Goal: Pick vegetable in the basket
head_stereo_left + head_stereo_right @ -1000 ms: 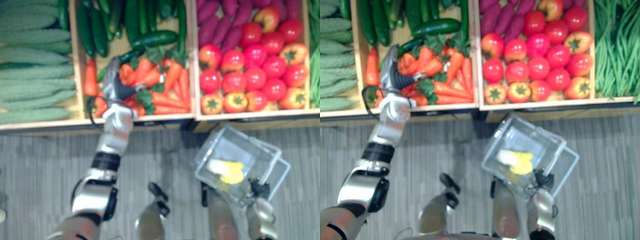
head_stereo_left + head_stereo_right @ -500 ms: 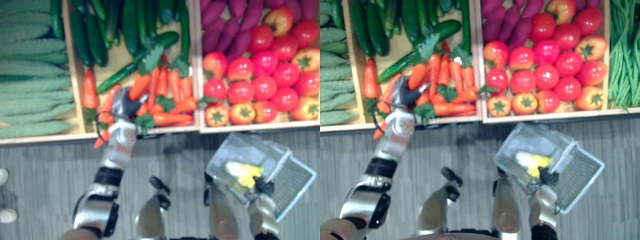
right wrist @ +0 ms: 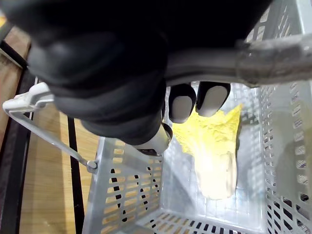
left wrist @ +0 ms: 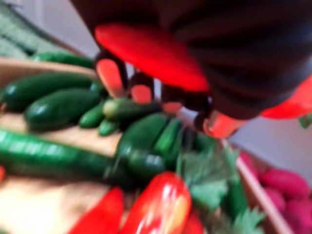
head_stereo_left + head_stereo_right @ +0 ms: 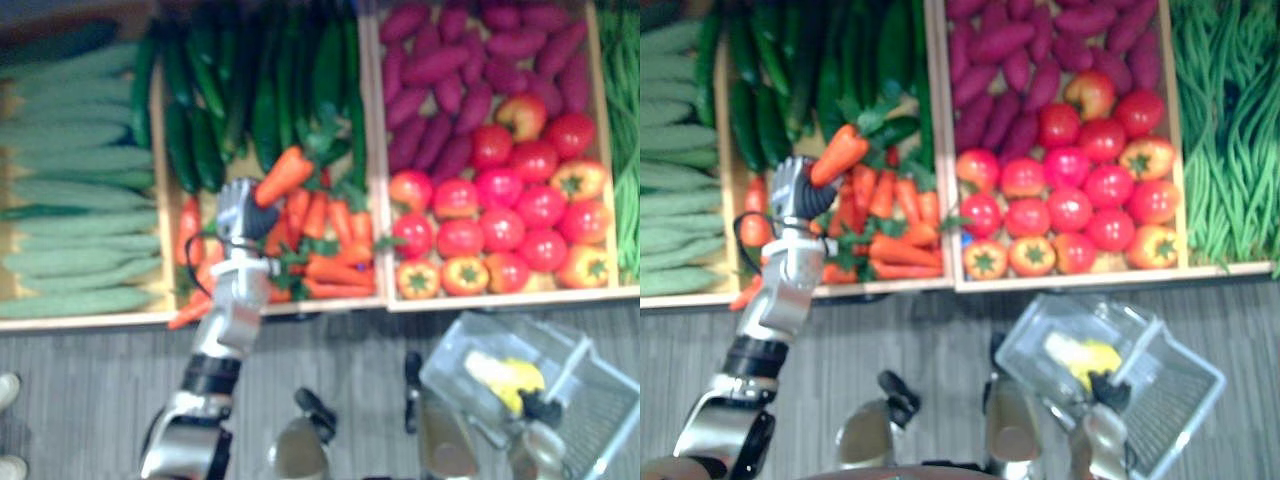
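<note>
**Carrot held in the left hand, basket hanging from the right**

Nearest, the right hand [image 3: 105, 78] is curled round the handle of the clear basket [image 5: 1175, 395]. The basket hangs tilted, with a pale yellow leafy vegetable [image 5: 1080, 356] lying in it. Beyond it, the left hand [image 5: 794, 190] has its fingers closed on a carrot [image 5: 840, 156], held above the carrot pile [image 5: 888, 228] in its wooden crate [image 5: 890, 287] and well apart from the basket. Farther back lie cucumbers [image 5: 768, 100] and sweet potatoes [image 5: 1010, 50]. Much of the carrot juts out of the grip, so I judge it could pivot and slip on the way across. The tilted basket's rim might also knock it aside.
</note>
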Motion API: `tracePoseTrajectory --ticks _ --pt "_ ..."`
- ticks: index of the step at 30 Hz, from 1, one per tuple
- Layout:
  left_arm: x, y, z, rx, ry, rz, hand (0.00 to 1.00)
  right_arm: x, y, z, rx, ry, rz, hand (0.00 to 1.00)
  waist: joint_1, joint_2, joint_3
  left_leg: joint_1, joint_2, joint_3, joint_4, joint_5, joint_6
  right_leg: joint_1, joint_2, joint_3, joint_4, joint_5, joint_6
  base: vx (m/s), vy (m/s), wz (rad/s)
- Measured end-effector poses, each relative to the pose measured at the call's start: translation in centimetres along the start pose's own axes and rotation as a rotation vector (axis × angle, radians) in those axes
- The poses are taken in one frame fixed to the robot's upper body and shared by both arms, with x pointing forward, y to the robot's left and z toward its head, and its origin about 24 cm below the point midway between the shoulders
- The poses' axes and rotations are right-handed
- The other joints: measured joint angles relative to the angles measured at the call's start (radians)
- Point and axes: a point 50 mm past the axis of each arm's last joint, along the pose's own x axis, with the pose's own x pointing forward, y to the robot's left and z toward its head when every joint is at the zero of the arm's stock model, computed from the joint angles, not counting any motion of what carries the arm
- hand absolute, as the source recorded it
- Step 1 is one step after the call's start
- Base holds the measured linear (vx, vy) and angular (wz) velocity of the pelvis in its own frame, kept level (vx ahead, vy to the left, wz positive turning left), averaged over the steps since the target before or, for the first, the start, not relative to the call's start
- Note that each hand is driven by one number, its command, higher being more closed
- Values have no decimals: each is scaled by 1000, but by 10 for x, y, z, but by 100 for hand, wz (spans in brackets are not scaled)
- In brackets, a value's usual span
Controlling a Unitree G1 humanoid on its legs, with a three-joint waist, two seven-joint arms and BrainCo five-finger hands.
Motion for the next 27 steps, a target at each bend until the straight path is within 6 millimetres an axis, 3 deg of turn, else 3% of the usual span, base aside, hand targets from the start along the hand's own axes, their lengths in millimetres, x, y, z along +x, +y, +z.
tracePoseTrajectory --ticks 3,6,7,8,9,10,11,14,17,19,21,22,23,24,26,27 --pt "-22 4 -12 42 24 2 100 -5 -6 -24 -4 91 -22 100 -1 -25 -83 39 -31 -11 -18 -9 -10 31 -15 1 -4 -22 15 103 87 10" --pt "-43 9 -26 64 79 -6 100 -8 -3 -32 -23 122 -5 100 0 -45 -108 64 -35 -76 44 -34 8 62 -18 56 -7 -22 15 41 33 -36" --pt "-54 13 -32 74 105 -5 100 -9 3 -32 -41 119 26 100 1 -58 -117 38 -22 -206 153 -70 55 75 -16 106 -6 -21 14 45 -30 -91" --pt "-65 17 -34 70 127 0 100 -7 6 -29 -71 106 59 100 6 -59 -129 -12 -29 -398 259 -166 37 79 -11 161 -6 -20 14 23 -18 -114" --pt "-71 18 -34 63 135 4 100 -6 7 -27 -83 99 70 100 10 -47 -136 -17 -42 -499 280 -202 14 79 4 191 -6 -20 15 -38 118 -150" --pt "-81 15 -34 44 150 -3 100 -3 7 -24 -110 95 89 100 18 -15 -160 -5 -44 -629 292 -261 -18 76 45 229 -11 -21 16 -43 158 -146" --pt "-86 11 -32 25 162 -16 100 -2 8 -23 -120 95 102 100 17 -5 -181 17 -46 -690 268 -288 -43 64 63 256 -12 -17 24 -43 163 -133" --pt "-97 -11 -13 -84 139 -85 100 -5 16 -17 -125 56 131 100 -23 -38 -206 103 -98 -634 134 -294 -51 34 37 325 -25 13 72 -99 126 -69" --pt "-108 -29 10 -182 80 -175 100 -8 31 -5 -158 3 198 100 -21 -57 -204 156 -148 -535 70 -295 -49 -11 15 392 -4 48 98 -157 115 -78" --pt "-113 -37 22 -240 50 -224 100 -14 44 -6 -190 -5 250 100 -14 -58 -202 153 -163 -479 82 -302 -30 -53 5 295 6 125 48 -294 127 -98" --pt "-116 -43 32 -287 25 -269 100 -22 70 5 -169 -46 320 100 7 -50 -195 150 -164 -373 56 -295 23 -55 -2 55 -109 277 -92 -320 75 -127" --pt "-116 -44 34 -297 17 -276 100 -23 73 10 -168 -72 324 100 9 -46 -180 157 -167 -349 46 -300 30 -65 -14 -36 -33 200 -103 -318 17 -111" --pt "-120 -46 34 -303 20 -307 100 -25 75 16 -168 -101 320 100 3 -63 -171 161 -190 -297 43 -294 40 -98 -74 -183 192 10 -111 -258 4 -103" --pt "-132 -49 32 -332 51 -358 100 -23 75 23 -164 -129 312 100 7 -66 -170 174 -202 -245 52 -296 47 -88 -125 -286 348 -105 -110 -246 20 -110" --pt "-150 -54 33 -377 85 -442 100 -24 80 30 -186 -169 341 100 9 -69 -177 183 -211 -169 78 -302 55 -47 -186 -390 439 -214 -113 -165 7 -131" --pt "-158 -57 36 -404 91 -488 100 -27 91 38 -200 -203 385 100 14 -85 -178 172 -232 -120 112 -313 55 -44 -171 -416 387 -221 -74 -129 -13 -147"
